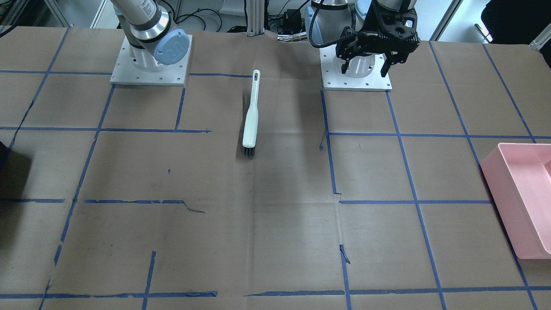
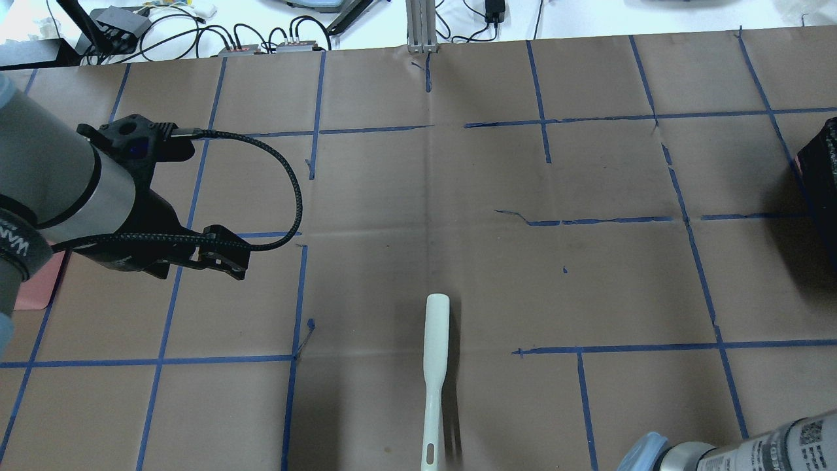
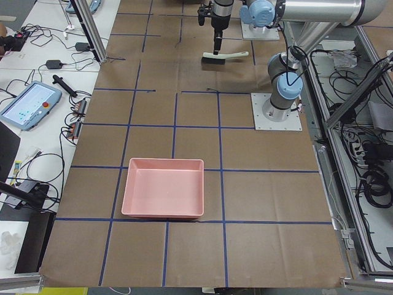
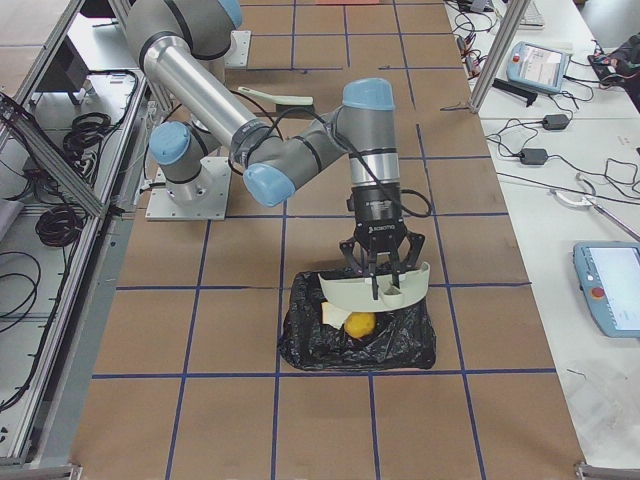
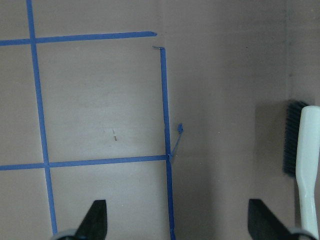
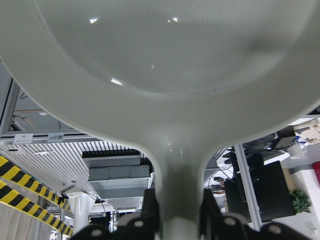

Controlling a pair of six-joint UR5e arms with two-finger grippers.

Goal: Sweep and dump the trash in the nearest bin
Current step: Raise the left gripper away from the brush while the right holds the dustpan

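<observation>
In the exterior right view my right gripper is shut on the handle of a pale dustpan. It holds the pan tilted over an open black trash bag. In the bag lie the yellow-brown lump and a piece of white bread; I cannot make out a second piece. The right wrist view shows the pan filling the frame. My left gripper is open and empty, raised near its base; it also shows in the left wrist view. A white brush lies on the table.
A pink bin stands at the table's end on my left side, also in the exterior left view. The black bag shows at the overhead view's right edge. The brush lies mid-table near my side and right of the left gripper.
</observation>
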